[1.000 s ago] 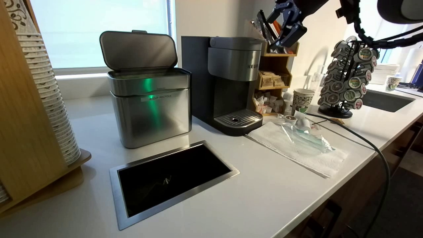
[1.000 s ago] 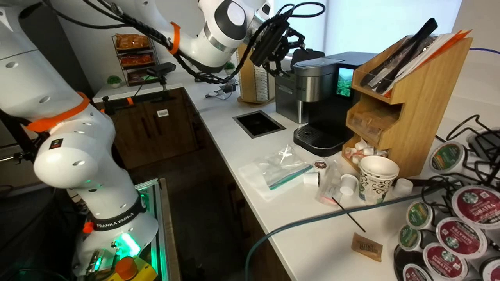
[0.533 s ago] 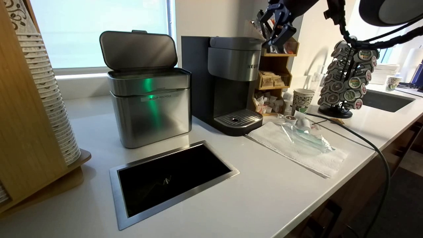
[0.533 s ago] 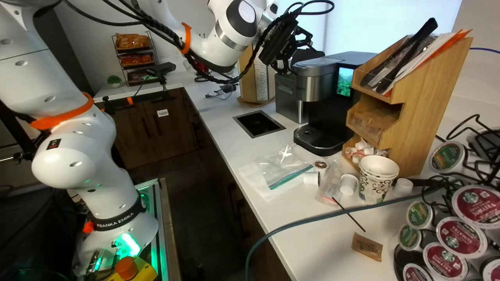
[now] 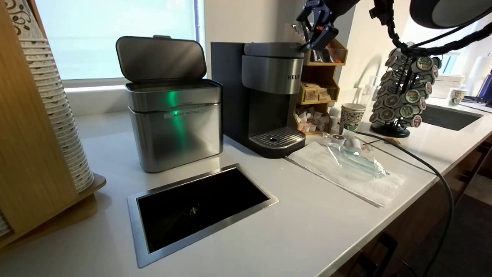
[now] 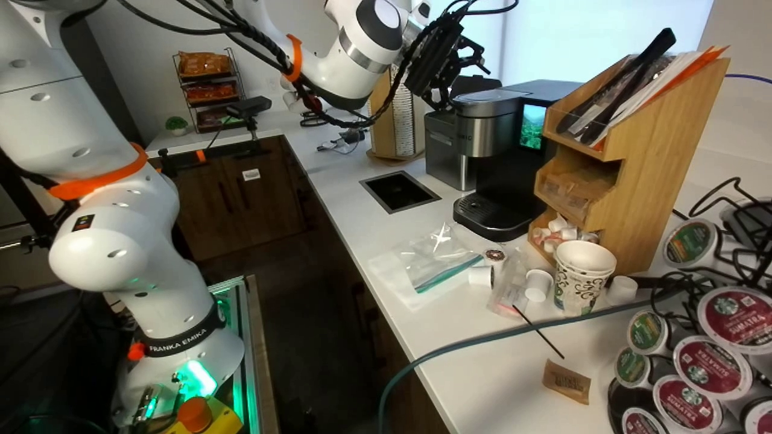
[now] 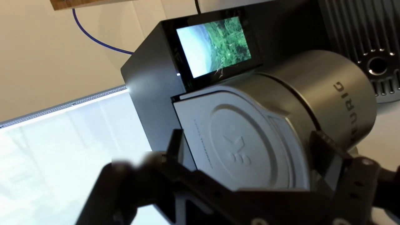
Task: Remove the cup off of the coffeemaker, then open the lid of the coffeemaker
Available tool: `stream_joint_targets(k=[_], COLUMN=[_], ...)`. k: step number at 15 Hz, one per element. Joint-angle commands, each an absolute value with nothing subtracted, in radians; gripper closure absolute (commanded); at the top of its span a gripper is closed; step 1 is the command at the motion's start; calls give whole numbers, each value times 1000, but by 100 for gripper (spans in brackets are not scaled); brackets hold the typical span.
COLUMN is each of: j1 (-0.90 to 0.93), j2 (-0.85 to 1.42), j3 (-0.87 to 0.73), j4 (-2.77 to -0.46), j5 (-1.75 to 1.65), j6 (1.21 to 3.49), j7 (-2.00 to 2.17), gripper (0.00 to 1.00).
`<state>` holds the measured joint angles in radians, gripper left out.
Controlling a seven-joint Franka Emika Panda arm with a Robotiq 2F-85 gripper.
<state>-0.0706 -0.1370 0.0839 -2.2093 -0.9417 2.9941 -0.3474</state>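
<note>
The coffeemaker (image 5: 273,75) is tall, black and grey, and stands on the counter in both exterior views. Its lid (image 5: 275,49) lies shut; the lid fills the middle of the wrist view (image 7: 231,140). The drip base (image 5: 276,136) holds no cup. Small white cups, one (image 6: 538,285) among them, lie beside the plastic bag; I cannot tell whether one is the task's cup. My gripper (image 5: 303,34) is open and empty at the lid's front edge. In the wrist view (image 7: 247,139) one finger (image 7: 323,147) overlaps the front handle; contact cannot be told.
A steel box (image 5: 177,127) with raised lid stands beside the coffeemaker. A sunken bin opening (image 5: 207,207) lies in front. A wooden organiser (image 6: 651,175), paper cups (image 6: 582,283), plastic bag (image 6: 440,253), pod carousel (image 5: 403,92) and a cable (image 6: 482,334) are on the other side.
My gripper has moved toward the coffeemaker and slightly up, its fingers now at the lid's front edge. It stays open. The coffeemaker and other objects have not moved.
</note>
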Motion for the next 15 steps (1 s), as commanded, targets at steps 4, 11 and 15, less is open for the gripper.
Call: stream_joint_targets(k=[4,11,15], j1=[-96,-104,-46], j2=[-118,-91,-237], j3=[100,99,81], j4=[-2077,-1930,-2187], j5=[-1075,-1170,-951], j6=[3008,2980,2993], j7=[-263,-211,-360], gripper=[0,0,0])
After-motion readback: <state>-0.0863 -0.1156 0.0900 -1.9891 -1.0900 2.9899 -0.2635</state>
